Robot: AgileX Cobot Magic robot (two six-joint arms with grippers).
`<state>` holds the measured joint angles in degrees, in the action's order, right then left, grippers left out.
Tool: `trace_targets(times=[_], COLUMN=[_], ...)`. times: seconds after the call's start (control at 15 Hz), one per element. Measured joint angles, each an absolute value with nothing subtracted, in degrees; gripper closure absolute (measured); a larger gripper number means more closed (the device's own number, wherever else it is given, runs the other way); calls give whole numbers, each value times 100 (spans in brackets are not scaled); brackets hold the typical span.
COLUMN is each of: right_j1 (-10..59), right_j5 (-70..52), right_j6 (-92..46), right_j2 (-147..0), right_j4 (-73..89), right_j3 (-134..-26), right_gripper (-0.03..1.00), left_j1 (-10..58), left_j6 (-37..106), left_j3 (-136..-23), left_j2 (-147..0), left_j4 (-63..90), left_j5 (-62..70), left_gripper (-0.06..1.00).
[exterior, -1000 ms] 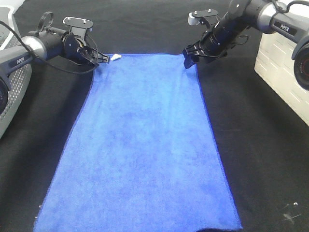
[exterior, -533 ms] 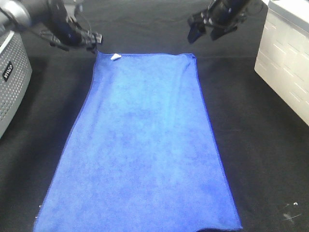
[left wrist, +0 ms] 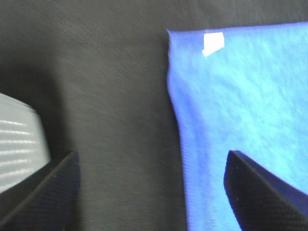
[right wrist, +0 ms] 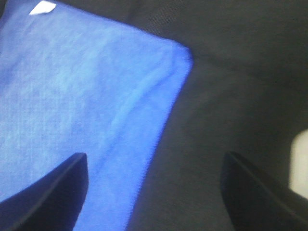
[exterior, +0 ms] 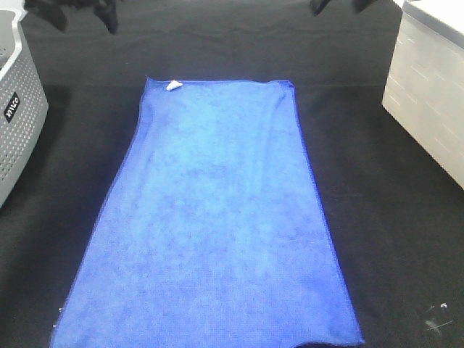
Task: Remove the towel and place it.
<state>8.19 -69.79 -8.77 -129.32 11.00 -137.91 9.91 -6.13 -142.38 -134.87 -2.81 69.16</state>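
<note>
Both grippers sat at the far edge of the high view, only dark tips showing: the left gripper [exterior: 72, 11] at far left, the right gripper [exterior: 337, 6] at far right, each clear of the towel [exterior: 210, 217], which lay flat on the black cloth [exterior: 377, 203], its white tag [exterior: 174, 85] at the far-left corner. From the left wrist, the left gripper [left wrist: 151, 187] hung with fingers spread wide over the towel's [left wrist: 240, 110] left edge, holding nothing. From the right wrist, the right gripper [right wrist: 154, 190] likewise hung spread and empty above the towel's [right wrist: 82, 96] far-right corner.
</note>
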Motion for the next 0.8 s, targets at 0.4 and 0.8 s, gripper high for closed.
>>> trace_targets(times=[0.4,0.8], right_j1=[533,34], right_j5=[-6984,-6984], right_j6=[-350,-264], right_j2=[-12164,-10456], right_j4=[854,808], right_j3=[-13774,-11763], right_gripper=[23,23], left_j1=[602,-52], left_j6=[-602,-447], left_j3=[-14238,-12777], left_j2=[-12863,-11442], left_j4=[-435,-281], left_j5=[6950,6967], left_gripper=[18,18])
